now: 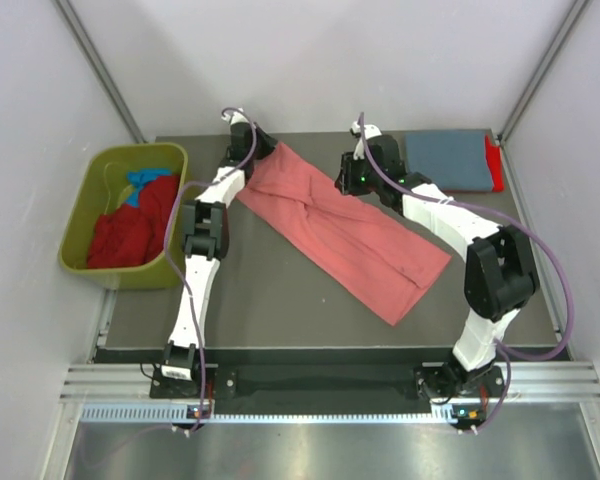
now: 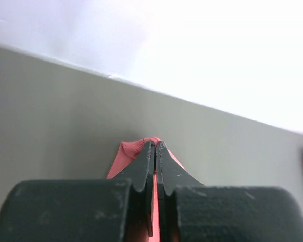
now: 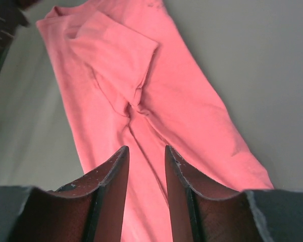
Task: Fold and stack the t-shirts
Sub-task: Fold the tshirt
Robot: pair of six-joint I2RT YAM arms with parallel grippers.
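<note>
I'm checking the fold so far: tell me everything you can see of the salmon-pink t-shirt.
The salmon-pink t-shirt is soft cloth, folded into a long narrow band lying diagonally on the dark table, one sleeve folded on top. The left hand is shut on its far corner; the right hand hangs open above it.

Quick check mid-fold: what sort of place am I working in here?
Probably a lab robot cell, not a laundry: plain white walls on metal framing enclose the dark table, with an olive-green bin of t-shirts beside it.
</note>
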